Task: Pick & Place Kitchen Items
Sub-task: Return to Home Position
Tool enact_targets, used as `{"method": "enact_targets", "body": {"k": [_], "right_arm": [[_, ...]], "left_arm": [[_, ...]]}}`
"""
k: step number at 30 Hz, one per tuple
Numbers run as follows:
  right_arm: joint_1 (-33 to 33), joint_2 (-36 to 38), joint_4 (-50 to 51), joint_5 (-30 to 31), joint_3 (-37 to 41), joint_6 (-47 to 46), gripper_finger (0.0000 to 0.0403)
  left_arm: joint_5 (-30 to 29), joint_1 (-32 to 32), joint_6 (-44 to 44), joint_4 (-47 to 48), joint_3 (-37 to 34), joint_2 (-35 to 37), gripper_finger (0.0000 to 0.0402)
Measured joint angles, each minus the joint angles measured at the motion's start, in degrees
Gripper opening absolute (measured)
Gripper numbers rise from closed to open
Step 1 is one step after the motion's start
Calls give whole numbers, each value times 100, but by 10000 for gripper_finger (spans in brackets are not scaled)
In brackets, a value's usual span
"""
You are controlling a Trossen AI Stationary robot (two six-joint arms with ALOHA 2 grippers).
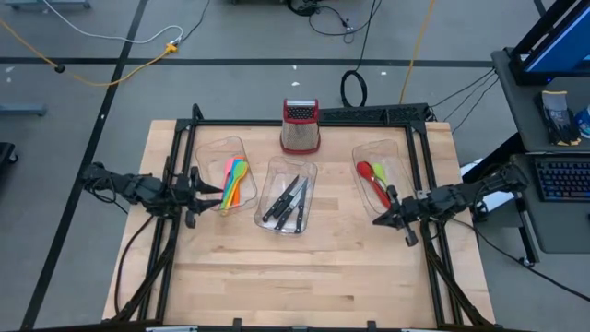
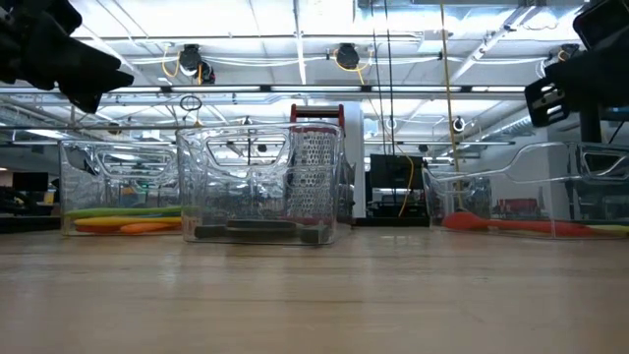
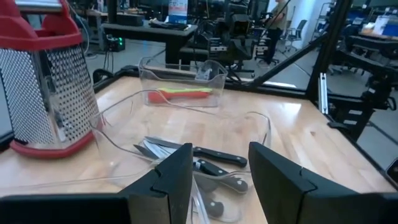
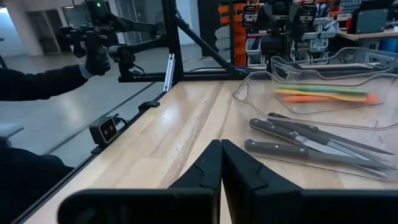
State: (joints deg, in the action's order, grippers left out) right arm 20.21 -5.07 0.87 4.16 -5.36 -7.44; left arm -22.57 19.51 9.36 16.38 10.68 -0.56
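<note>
Both arms up off the bench (image 1: 295,277). The left tool (image 1: 205,195) is part open and empty. Bright spatulas (image 1: 232,180) lie in the left bin (image 1: 214,148) just ahead of it, black-handled knives (image 1: 288,203) in the middle bin (image 1: 277,171) beyond. The right tool (image 1: 378,220) is pinched together and empty, with the red spoon (image 1: 371,180) in the right bin (image 1: 369,148) just beside it.

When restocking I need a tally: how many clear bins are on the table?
3. The left bin holds bright utensils, the middle bin by the grater holds knives, the right bin holds red and green utensils. None looks hidden.
</note>
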Motion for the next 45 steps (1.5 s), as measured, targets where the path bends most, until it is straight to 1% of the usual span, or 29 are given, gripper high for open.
{"method": "enact_targets", "body": {"k": [2,7,8,13,17,26,31,34,36,38,39,41,45], "right_arm": [[0,-19,31,0,13,0,0],[2,-15,45,-2,15,2,1],[2,-15,54,-2,17,2,3],[2,-23,81,-4,19,128,8],[2,-23,67,2,24,280,6],[2,-23,50,11,28,221,4],[2,-23,49,14,28,217,3],[4,-23,49,17,30,216,2],[4,-23,49,18,30,216,3],[4,-23,49,20,30,216,4],[4,-23,49,20,30,216,4],[3,-23,49,20,32,216,3],[4,-26,37,21,35,216,2]], "left_arm": [[-21,0,-84,1,0,-1,159],[-445,0,-123,4,0,0,159],[-448,0,-63,11,0,0,159],[-174,0,-22,51,0,0,159],[-160,0,-22,210,0,0,159],[-139,0,-21,235,0,-11,159],[156,0,-47,325,0,-13,159],[170,7,-48,312,-3,-14,159],[153,7,-149,-88,-150,-13,159],[182,7,-468,-773,-469,-15,159],[205,7,-591,-961,-596,-15,159],[203,9,-641,-1216,-742,-21,159],[244,17,-628,-1285,-752,-45,159]]}}
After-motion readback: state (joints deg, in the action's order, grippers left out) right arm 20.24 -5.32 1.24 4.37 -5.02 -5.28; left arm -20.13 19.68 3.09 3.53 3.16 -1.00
